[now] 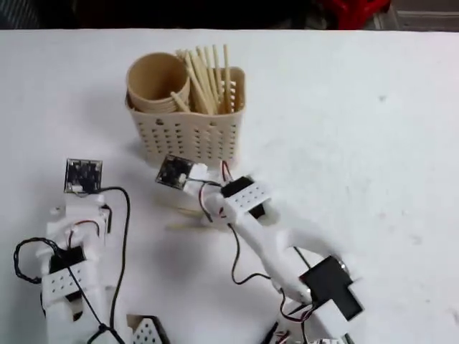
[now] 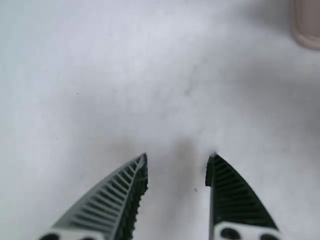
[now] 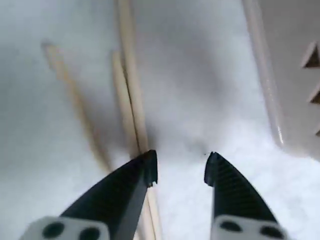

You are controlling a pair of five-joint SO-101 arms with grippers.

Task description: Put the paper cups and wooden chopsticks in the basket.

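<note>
Basket [image 1: 190,132] holds stacked paper cups [image 1: 156,82] + a bundle of chopsticks [image 1: 209,75]. Loose chopsticks [image 3: 131,95] lie flat on the worktop [image 1: 358,143] just in front of the basket, long axis approx parallel to its front wall.

Right claw [image 3: 180,169] is spread, low beside that wall. The sticks aren't btwn the jaws: they run beside/under the finger farther from the basket. Prob. needs a small shift away from the basket to straddle them.

Right arm is much nearer. Left claw [image 2: 177,165] is spread w/ nothing in it, over bare worktop off the basket's front-left.

In high view the right arm covers its claw + part of the sticks. Count unclear, three at least.
</note>
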